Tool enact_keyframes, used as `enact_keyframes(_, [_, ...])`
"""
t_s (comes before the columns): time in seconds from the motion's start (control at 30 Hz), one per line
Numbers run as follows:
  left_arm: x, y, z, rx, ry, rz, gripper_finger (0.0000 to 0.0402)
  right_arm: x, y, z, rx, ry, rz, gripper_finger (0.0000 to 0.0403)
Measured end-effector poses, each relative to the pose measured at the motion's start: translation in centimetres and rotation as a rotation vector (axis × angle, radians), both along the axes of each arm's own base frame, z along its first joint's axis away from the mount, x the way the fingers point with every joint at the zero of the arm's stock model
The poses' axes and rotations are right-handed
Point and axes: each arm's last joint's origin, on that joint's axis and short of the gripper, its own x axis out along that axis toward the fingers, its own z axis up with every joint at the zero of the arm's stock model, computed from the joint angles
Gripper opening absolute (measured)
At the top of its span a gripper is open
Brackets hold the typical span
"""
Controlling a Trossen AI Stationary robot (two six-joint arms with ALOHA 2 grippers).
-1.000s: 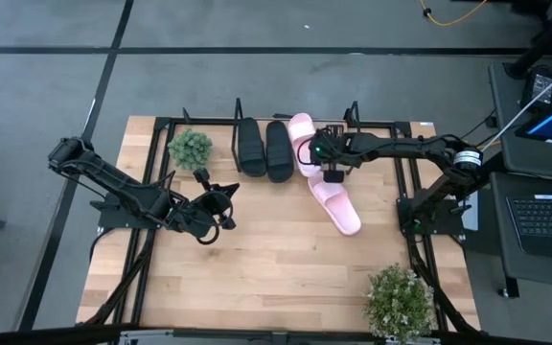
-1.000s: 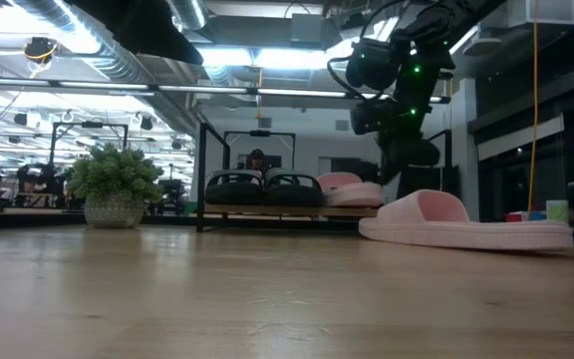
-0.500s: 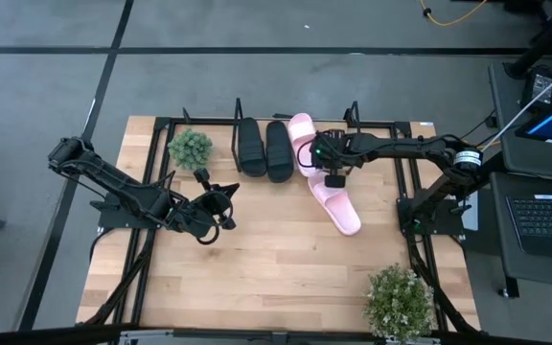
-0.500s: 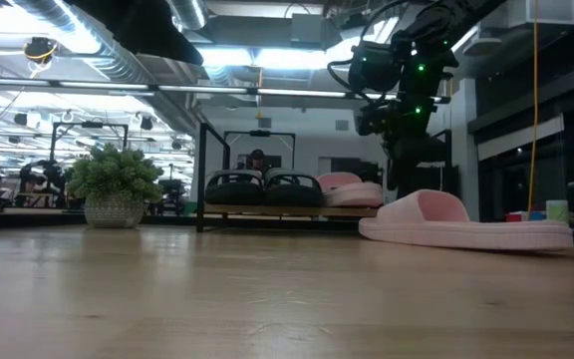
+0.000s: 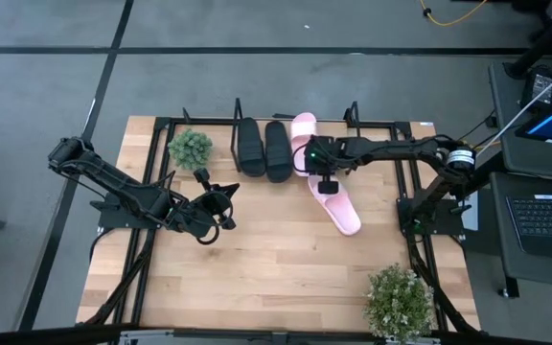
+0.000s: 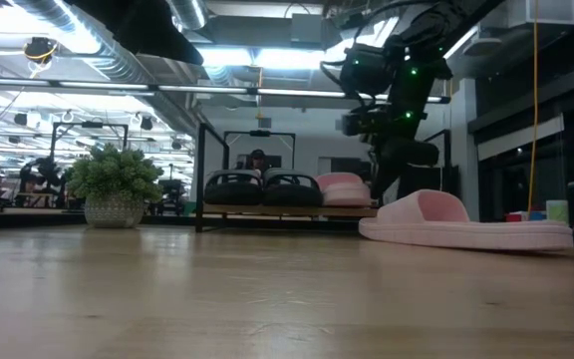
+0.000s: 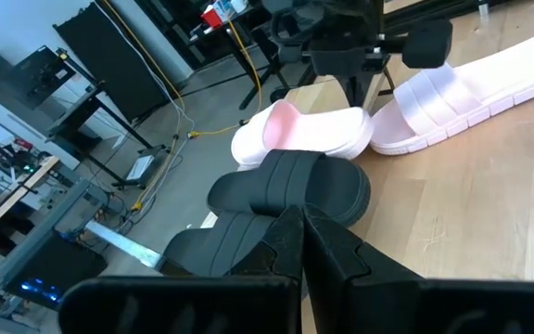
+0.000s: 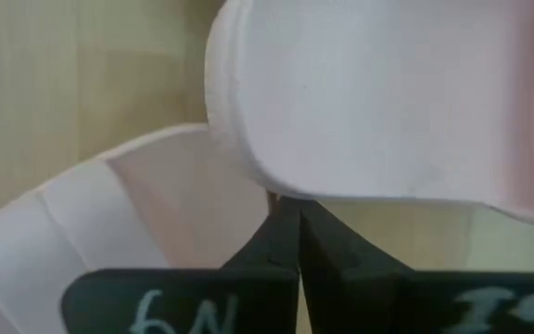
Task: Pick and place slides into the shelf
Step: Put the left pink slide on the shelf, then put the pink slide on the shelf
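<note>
Two black slides (image 5: 264, 149) and one pink slide (image 5: 303, 134) rest side by side on their soles on the shelf (image 6: 267, 210) at the table's far edge. The second pink slide (image 5: 338, 201) lies flat on the table, just near of the shelf. My right gripper (image 5: 317, 172) is shut and stands between the two pink slides, at the shelved one's near end. My left gripper (image 5: 223, 203) is shut, hovers over the table's left middle and touches nothing. The left wrist view shows both black slides (image 7: 286, 186) and both pink ones beyond its shut fingers. My right gripper pushes with its shut fingertips (image 8: 286, 218) against the rim of the shelved pink slide's sole (image 8: 276, 190), near that slide's near end. It comes from the table's right, slanting down. The slide lies sole-down on the shelf board.
A small potted plant (image 5: 190, 149) stands left of the shelf. A bigger plant (image 5: 399, 299) stands at the near right corner. A black frame (image 5: 151, 172) runs around the table's edges. Bare wood lies between the arms and toward the near edge.
My right gripper has moved toward the table's near edge, staying shut, against the shelved pink slide. That slide's near end has shifted left toward the black slides. The loose pink slide and my left arm have kept still.
</note>
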Motion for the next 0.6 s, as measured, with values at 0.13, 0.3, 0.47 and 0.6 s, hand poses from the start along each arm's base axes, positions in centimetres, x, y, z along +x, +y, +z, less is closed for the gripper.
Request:
enact_keyframes(0.13, [0.0, 0.0, 0.0, 0.000, 0.000, -0.001, 0.0001, 0.2, 0.2, 0.1, -0.004, -0.012, 0.021, 0.0000])
enact_keyframes(0.3, [0.0, 0.0, 0.0, 0.000, 0.000, -0.001, 0.0001, -0.1, 0.3, 0.0, 0.011, 0.029, 0.021, 0.0000])
enact_keyframes(0.47, [0.0, 0.0, 0.0, 0.000, 0.000, -0.001, 0.0001, -0.6, 0.3, -0.1, 0.000, 0.090, 0.009, 0.0000])
enact_keyframes(0.6, [0.0, 0.0, 0.0, 0.000, 0.000, -0.001, 0.0001, -0.8, 0.3, -0.2, -0.010, 0.117, 0.002, 0.0000])
